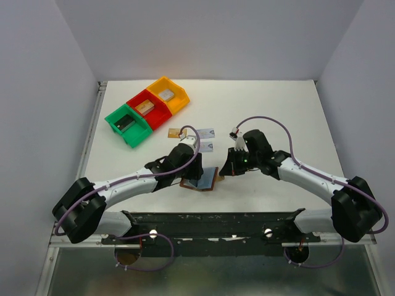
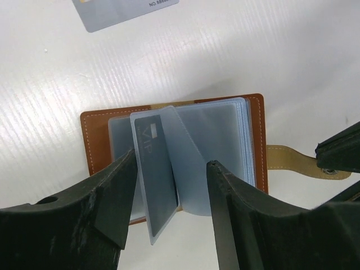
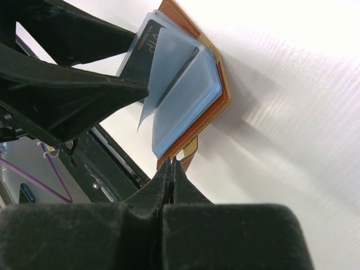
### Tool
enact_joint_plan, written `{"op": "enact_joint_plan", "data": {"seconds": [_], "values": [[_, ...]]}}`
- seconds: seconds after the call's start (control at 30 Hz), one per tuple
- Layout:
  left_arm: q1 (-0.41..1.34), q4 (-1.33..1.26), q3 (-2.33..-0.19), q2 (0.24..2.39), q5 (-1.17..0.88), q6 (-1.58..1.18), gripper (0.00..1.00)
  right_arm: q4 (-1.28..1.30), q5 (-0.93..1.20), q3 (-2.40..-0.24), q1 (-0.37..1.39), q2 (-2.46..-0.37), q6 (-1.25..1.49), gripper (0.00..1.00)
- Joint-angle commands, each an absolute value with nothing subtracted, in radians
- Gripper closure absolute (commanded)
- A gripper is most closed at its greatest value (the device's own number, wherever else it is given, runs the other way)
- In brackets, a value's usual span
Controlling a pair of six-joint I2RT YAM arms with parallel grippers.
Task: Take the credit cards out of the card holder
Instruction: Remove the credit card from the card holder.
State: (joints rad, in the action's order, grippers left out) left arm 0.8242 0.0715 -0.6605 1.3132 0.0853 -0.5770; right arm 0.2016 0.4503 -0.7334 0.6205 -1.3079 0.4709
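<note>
White bench carries the open card holder near its front edge. We see the left pincer spread wide astride a black card standing in a clear sleeve; the right pincer, closed, nips the snap tab.

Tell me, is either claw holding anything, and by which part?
The right gripper pinches the card holder by its snap tab. The left gripper stands open astride a black card, not clamped on it.

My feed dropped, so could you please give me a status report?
Left gripper open, straddling black card in sleeve. Right gripper shut on snap tab of brown leather card holder. Nothing obstructing.
</note>
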Motion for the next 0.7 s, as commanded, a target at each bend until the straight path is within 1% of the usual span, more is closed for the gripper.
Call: {"op": "enact_joint_plan", "data": {"seconds": [0.0,0.17,0.37,0.67], "values": [[0.822,0.095,-0.643,1.298,0.144,-0.581,0.37,0.183,0.449,-0.727,0.626,-1.299,0.471,1.00],[0.824,0.049,-0.640,1.338,0.066,-0.580,0.40,0.181,0.446,-0.724,0.626,-1.302,0.471,1.00],[0.824,0.008,-0.640,1.336,0.012,-0.574,0.43,0.183,0.425,-0.710,0.626,-1.307,0.469,1.00],[0.824,0.006,-0.653,1.327,-0.026,-0.560,0.41,0.170,0.394,-0.680,0.624,-1.333,0.469,1.00]]}}
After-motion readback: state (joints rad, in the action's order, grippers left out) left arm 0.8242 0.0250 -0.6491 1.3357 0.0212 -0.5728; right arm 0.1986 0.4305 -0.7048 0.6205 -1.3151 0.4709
